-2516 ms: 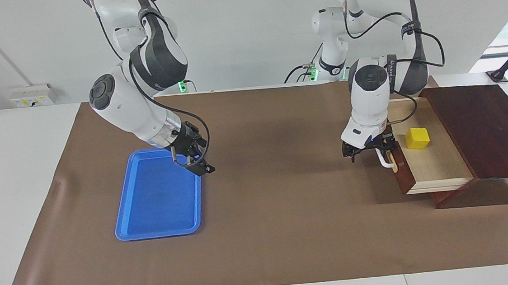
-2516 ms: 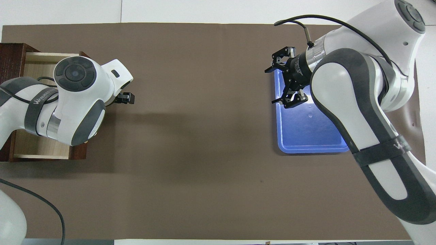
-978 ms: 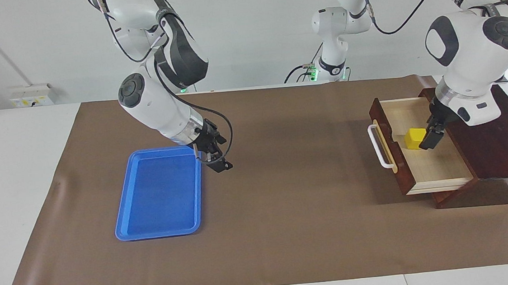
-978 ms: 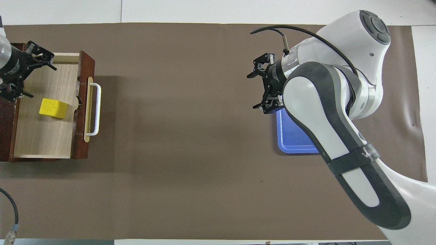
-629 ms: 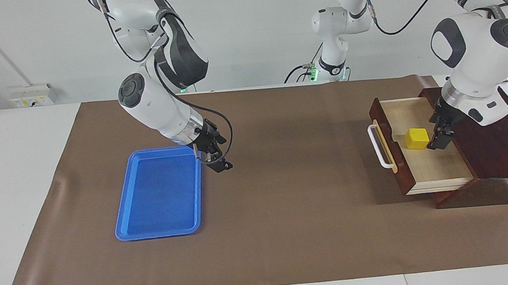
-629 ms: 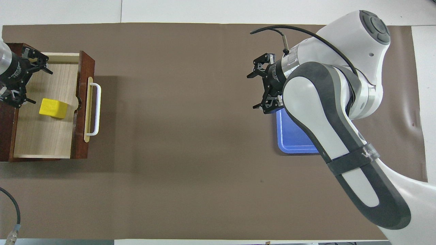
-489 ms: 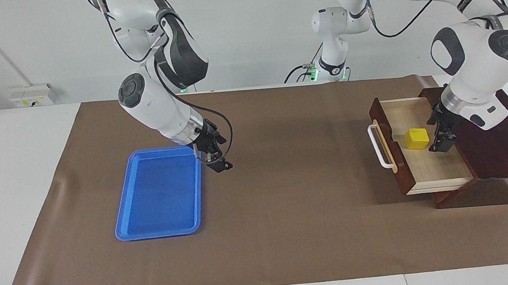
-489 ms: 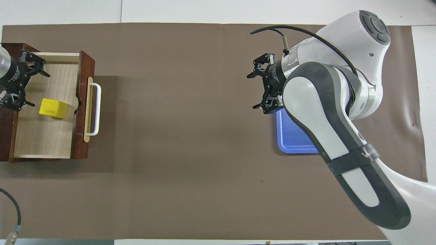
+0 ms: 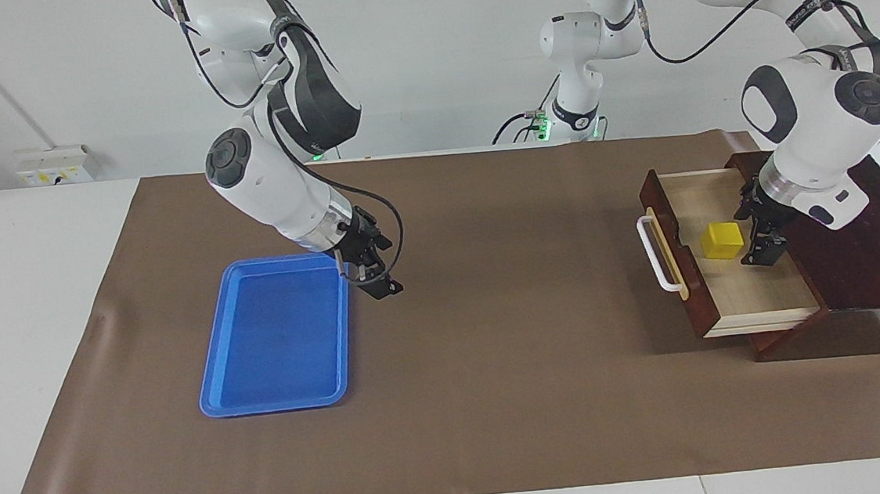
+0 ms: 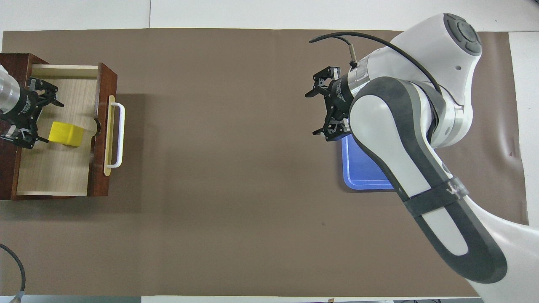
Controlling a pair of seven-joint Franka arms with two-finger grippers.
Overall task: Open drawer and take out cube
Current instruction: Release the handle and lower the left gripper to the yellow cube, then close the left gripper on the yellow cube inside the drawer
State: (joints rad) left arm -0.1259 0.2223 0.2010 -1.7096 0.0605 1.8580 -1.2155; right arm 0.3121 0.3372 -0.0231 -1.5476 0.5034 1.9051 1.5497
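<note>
The drawer [image 9: 758,293] stands pulled out of its dark cabinet at the left arm's end of the table, its white bar handle [image 9: 657,257] toward the table's middle. The yellow cube [image 9: 723,240] sits on the drawer's light wood floor; it also shows in the overhead view [image 10: 66,134]. My left gripper [image 9: 757,234] is open and above the drawer, on the cabinet side of the cube, with the cube not between its fingers [image 10: 49,122]. My right gripper [image 9: 385,267] is open and empty, over the mat beside the blue tray.
A blue plastic tray [image 9: 274,338] lies empty on the brown mat toward the right arm's end. The dark cabinet top [image 9: 855,230] rises beside the drawer. The drawer's front wall [image 10: 101,105] stands between the cube and the table's middle.
The left gripper has let go of the handle, risen and swung over the open drawer, near the cube. The right gripper moved off the tray to its edge, then stayed still.
</note>
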